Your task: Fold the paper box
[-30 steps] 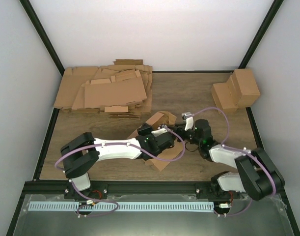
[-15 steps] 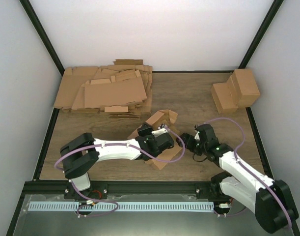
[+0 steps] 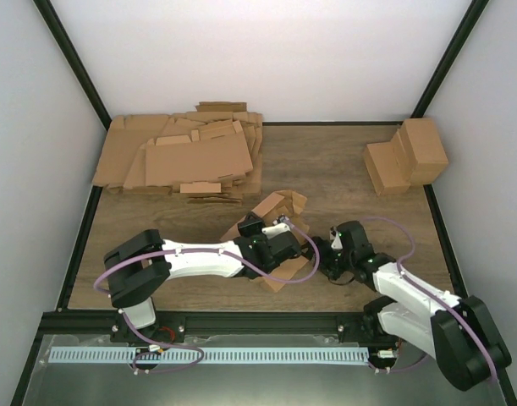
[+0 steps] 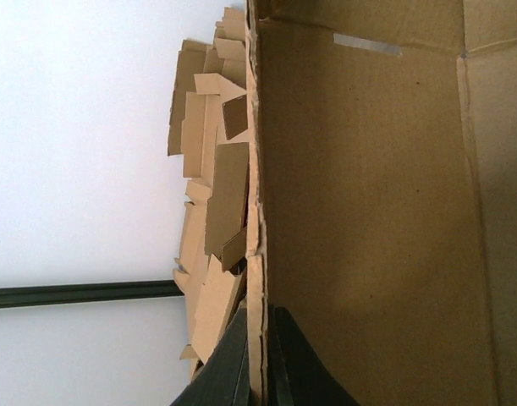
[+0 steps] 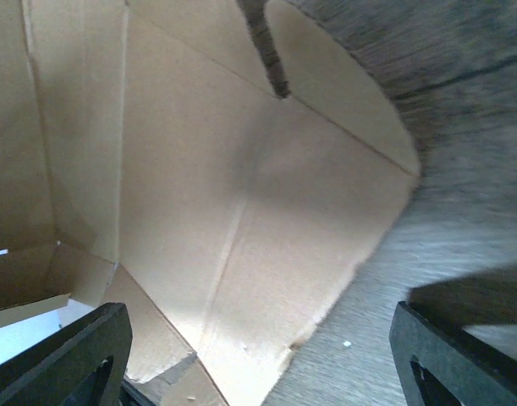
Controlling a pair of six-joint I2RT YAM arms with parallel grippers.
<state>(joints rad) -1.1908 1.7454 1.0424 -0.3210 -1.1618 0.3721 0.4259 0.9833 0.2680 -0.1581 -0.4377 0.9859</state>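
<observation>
- Two arms work over one wooden tabletop (image 3: 343, 182), their bases at its near edge.
- One paper box (image 3: 279, 205), partly folded, sits near the middle of the tabletop. It lies closer to the near edge than the far one, with some panels raised and one flap lying flat toward the arm bases.
- One left gripper (image 4: 260, 313) is closed on the paper box. In the left wrist view its two fingers stand on either side of a thin upright cardboard edge and pinch it.
- One right gripper (image 5: 258, 313) is spread wide and holds nothing. It sits just to the right of the paper box, and in the right wrist view a rounded flap edge lies on the wood between its fingers.
- One loose heap of flat cardboard sheets (image 3: 190, 156) fills the far left corner. Its ragged near edge lies close to the paper box.
- At least two folded cuboids (image 3: 410, 156) stand together at the far right, beside the right edge. The exact count cannot be told from above.
- Bare wood shows between the paper box and the cuboids, and again in a strip left of the box, between the heap and the left arm.
- Black frame rails border the tabletop on the left, right and near sides.
</observation>
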